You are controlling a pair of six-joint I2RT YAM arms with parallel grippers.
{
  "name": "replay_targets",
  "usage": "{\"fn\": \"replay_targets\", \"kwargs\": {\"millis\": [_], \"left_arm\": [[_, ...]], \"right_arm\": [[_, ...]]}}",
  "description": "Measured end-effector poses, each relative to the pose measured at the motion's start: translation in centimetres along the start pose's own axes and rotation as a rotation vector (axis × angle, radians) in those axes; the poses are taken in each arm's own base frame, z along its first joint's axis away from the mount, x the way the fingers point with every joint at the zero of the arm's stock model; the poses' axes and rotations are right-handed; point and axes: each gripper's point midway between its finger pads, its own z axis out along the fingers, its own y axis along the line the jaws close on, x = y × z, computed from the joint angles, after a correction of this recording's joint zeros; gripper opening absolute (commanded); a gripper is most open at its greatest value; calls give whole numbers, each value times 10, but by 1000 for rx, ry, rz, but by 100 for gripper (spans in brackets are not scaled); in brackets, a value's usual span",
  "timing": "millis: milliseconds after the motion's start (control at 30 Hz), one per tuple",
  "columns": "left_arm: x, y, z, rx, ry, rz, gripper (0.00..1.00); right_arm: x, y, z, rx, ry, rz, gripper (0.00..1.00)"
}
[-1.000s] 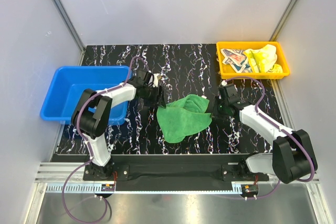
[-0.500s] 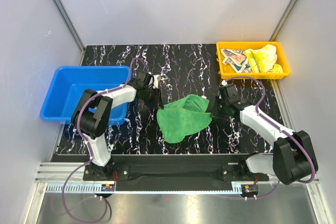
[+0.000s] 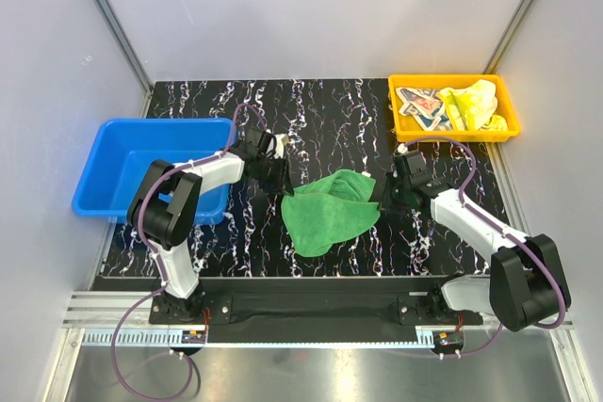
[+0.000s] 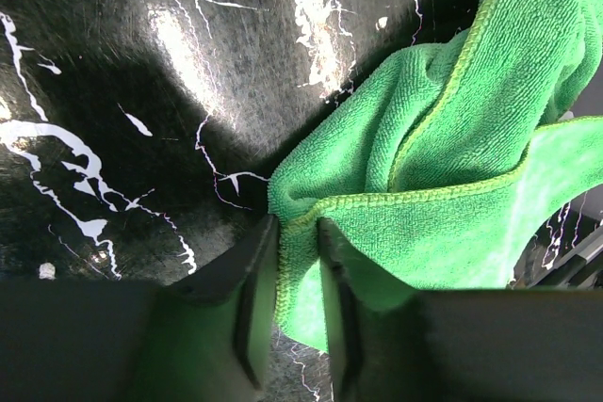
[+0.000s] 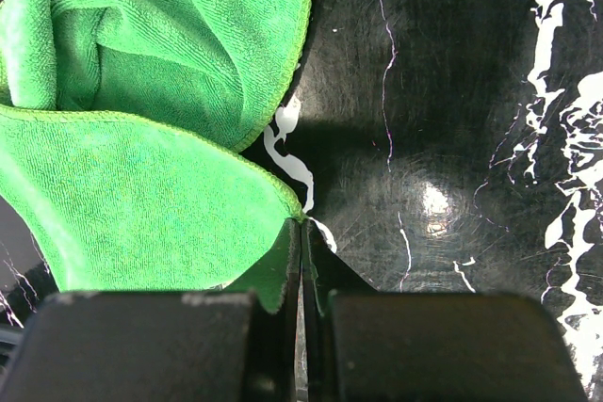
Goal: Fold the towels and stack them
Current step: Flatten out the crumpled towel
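Observation:
The green towel (image 3: 330, 214) lies crumpled on the black marbled table between my two arms. At its left corner my left gripper (image 3: 283, 182) is closing on the hemmed edge. In the left wrist view that edge (image 4: 300, 261) runs between the fingertips of the left gripper (image 4: 297, 228). My right gripper (image 3: 382, 197) holds the towel's right corner low over the table. The right wrist view shows the right gripper (image 5: 303, 223) shut tight on the corner of the green towel (image 5: 141, 185). A pale yellow towel (image 3: 476, 105) and a printed cream towel (image 3: 421, 105) lie in the orange tray.
The orange tray (image 3: 405, 129) stands at the back right of the table. A blue bin (image 3: 94, 171) sits at the left, close beside my left arm. Grey walls enclose the table on three sides.
My left gripper is closing on the green towel's left corner; a second ago its fingers stood open there. The right arm and the towel have hardly moved.

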Motion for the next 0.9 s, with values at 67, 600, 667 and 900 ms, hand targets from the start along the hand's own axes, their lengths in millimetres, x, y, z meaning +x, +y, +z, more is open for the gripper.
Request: {"fn": "replay_targets", "kwargs": {"millis": [67, 600, 667, 900], "left_arm": [[0, 0, 0, 0, 0, -1, 25], [-9, -4, -2, 0, -17, -12, 27], [-10, -5, -2, 2, -20, -11, 27], [-10, -5, -3, 2, -21, -15, 32]], "right_arm": [[0, 0, 0, -3, 2, 0, 0], [2, 3, 0, -18, 13, 0, 0], [2, 3, 0, -18, 13, 0, 0], [3, 3, 2, -16, 19, 0, 0]]}}
